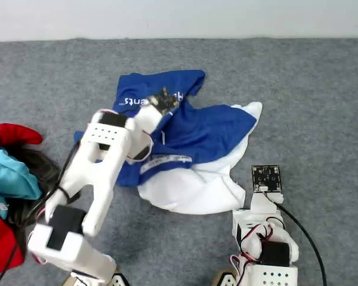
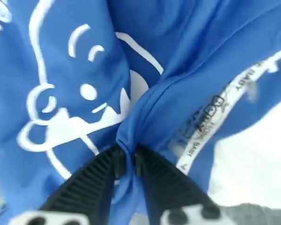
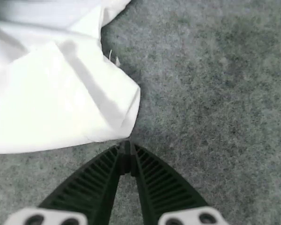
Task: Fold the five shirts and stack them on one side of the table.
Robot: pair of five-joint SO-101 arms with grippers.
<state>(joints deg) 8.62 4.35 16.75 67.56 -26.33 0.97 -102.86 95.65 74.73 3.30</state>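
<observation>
A blue shirt (image 1: 209,128) with white print lies crumpled in the middle of the grey table (image 1: 310,107), partly over a white shirt (image 1: 197,187). My left gripper (image 1: 165,100) sits on the blue shirt's left part. In the left wrist view the left gripper (image 2: 126,161) is shut on a raised fold of the blue shirt (image 2: 178,84). My right gripper (image 3: 127,157) is shut with nothing in it, hovering over bare table just off the white shirt's (image 3: 51,93) corner. The right arm (image 1: 265,238) rests folded at the front right.
A heap of shirts, red (image 1: 9,134), teal (image 1: 9,176) and dark (image 1: 45,170), sits at the table's left edge. Bare grey surface spreads to the right and along the back.
</observation>
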